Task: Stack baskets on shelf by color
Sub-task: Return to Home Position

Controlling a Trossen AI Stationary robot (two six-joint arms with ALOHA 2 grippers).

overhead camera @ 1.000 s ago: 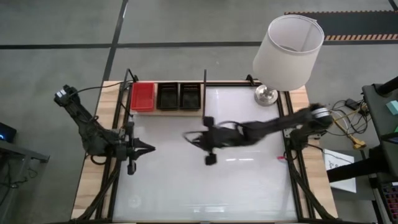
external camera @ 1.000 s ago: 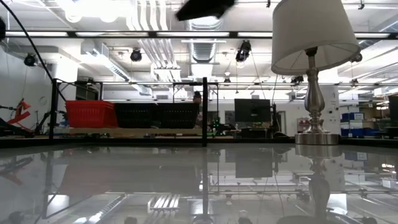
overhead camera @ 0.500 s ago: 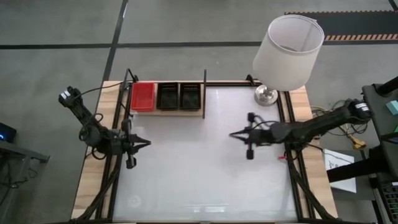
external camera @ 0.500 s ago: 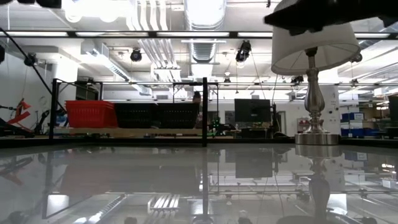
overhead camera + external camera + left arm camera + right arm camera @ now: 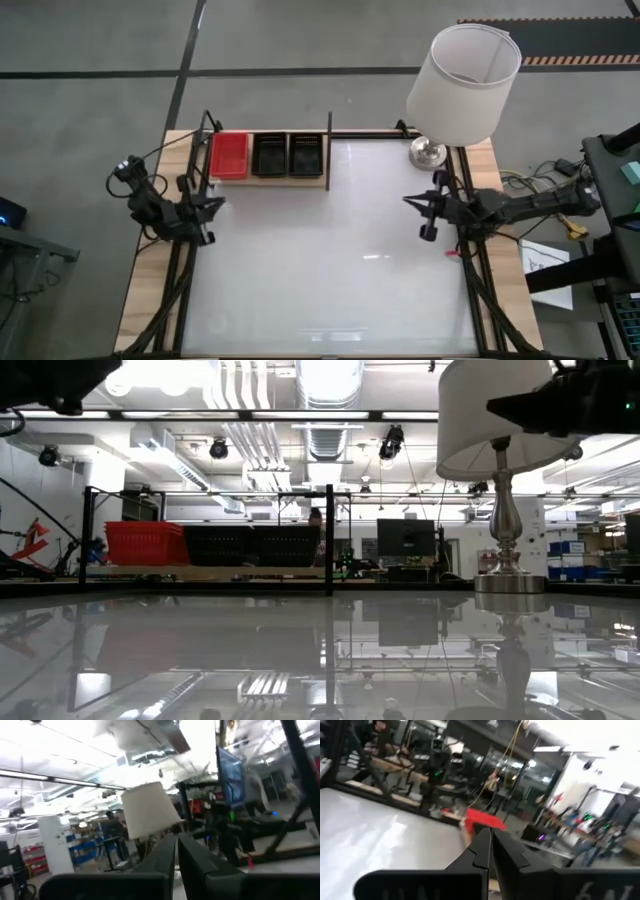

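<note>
The light-wood shelf (image 5: 268, 180) lies at the table's far left. A red basket (image 5: 229, 155) rests on its left end, and two black baskets (image 5: 268, 154) (image 5: 305, 154) rest beside it, left of the upright divider (image 5: 328, 150). In the low view the red basket (image 5: 146, 543) and the black ones (image 5: 250, 545) stand in a row. My left gripper (image 5: 217, 203) is shut and empty at the table's left edge. My right gripper (image 5: 408, 200) is shut and empty near the right edge. Both show shut in the wrist views (image 5: 176, 840) (image 5: 489, 837).
A table lamp with a white shade (image 5: 463, 70) and a metal foot (image 5: 428, 152) stands at the far right corner, close to my right arm. The glossy white tabletop (image 5: 320, 270) stretches between the two arms. Black frame rails (image 5: 185, 270) run along both sides.
My right gripper has drawn back from the table's middle toward the right edge, staying shut. My left gripper has drawn back a little toward the left edge and the far side. The baskets on the shelf have stayed where they were.
</note>
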